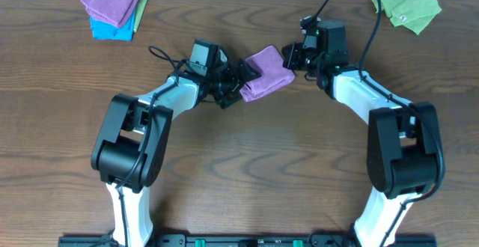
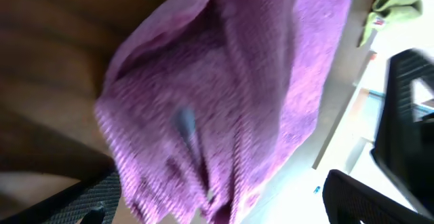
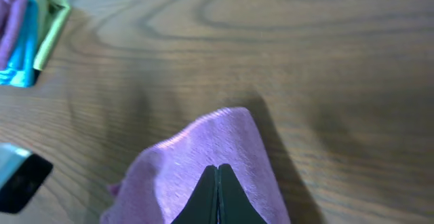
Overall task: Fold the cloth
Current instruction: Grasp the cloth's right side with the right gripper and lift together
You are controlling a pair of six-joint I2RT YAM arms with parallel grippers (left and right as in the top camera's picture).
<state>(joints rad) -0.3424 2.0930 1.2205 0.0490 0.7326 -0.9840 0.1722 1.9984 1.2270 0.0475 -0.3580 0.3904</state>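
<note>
1. The cloth (image 1: 266, 73) lies bunched mid-table, between both arms.
2. Left gripper (image 1: 238, 81), jaws spread, straddles its left edge, apparently ready to grasp.
3. Right gripper (image 1: 290, 55), jaws pressed together, meets its right corner, perhaps steadying it.

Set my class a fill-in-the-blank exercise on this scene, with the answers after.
The middle cloth is coloured ___. The left gripper is ___. The right gripper is ___. The corner cloth, top right in the overhead view, is ___.
Answers: purple; open; shut; green.
</note>
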